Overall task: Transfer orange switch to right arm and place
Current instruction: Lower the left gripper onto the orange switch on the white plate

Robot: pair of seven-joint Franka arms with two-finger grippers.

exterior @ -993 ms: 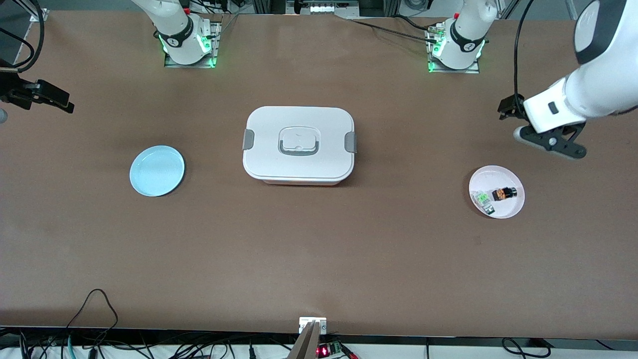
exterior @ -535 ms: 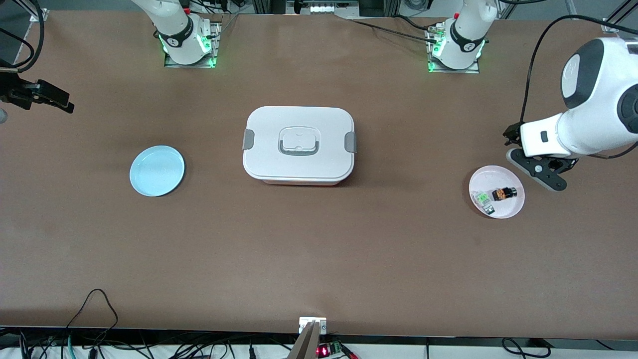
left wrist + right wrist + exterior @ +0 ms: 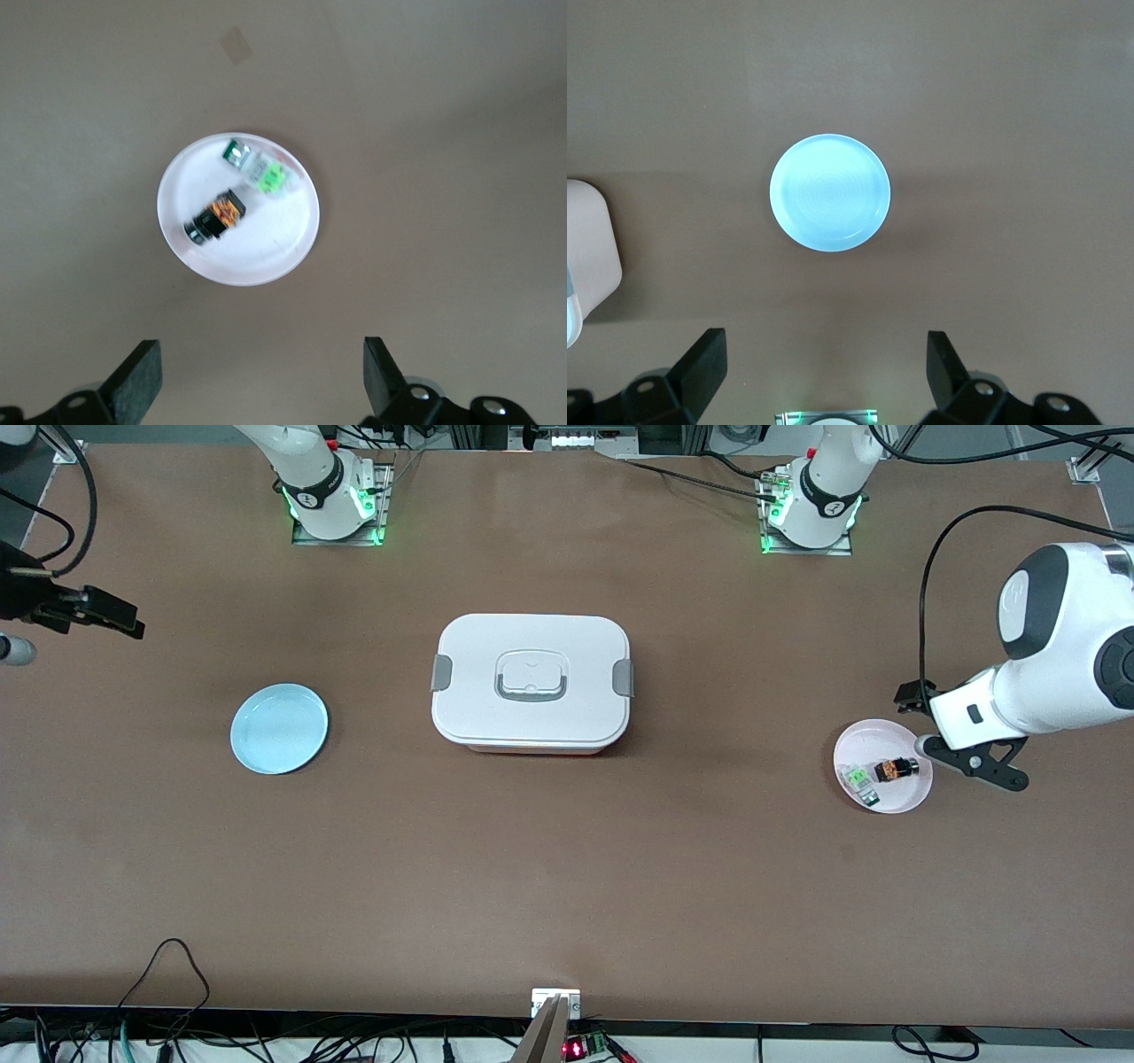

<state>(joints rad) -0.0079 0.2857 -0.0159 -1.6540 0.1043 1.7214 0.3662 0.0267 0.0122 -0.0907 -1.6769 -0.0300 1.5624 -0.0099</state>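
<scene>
The orange switch (image 3: 895, 769) lies on a small pink plate (image 3: 873, 732) toward the left arm's end of the table, beside a small green-and-clear part (image 3: 858, 781). My left gripper (image 3: 973, 763) hangs open and empty over the bare table just beside the plate. In the left wrist view the switch (image 3: 217, 220) and the plate (image 3: 266, 255) lie ahead of the open left gripper (image 3: 259, 385), not between its fingers. My right gripper (image 3: 97, 609) waits open and empty at the right arm's end of the table; it also shows in the right wrist view (image 3: 824, 367).
A white lidded lunch box (image 3: 532, 682) stands mid-table. A light blue plate (image 3: 279, 728) lies toward the right arm's end and shows in the right wrist view (image 3: 830, 192). Cables run along the table edge nearest the front camera.
My left arm has swung down and toward the front camera, bringing its gripper from farther off to right beside the pink plate. The right gripper shifted slightly. The switch has not moved.
</scene>
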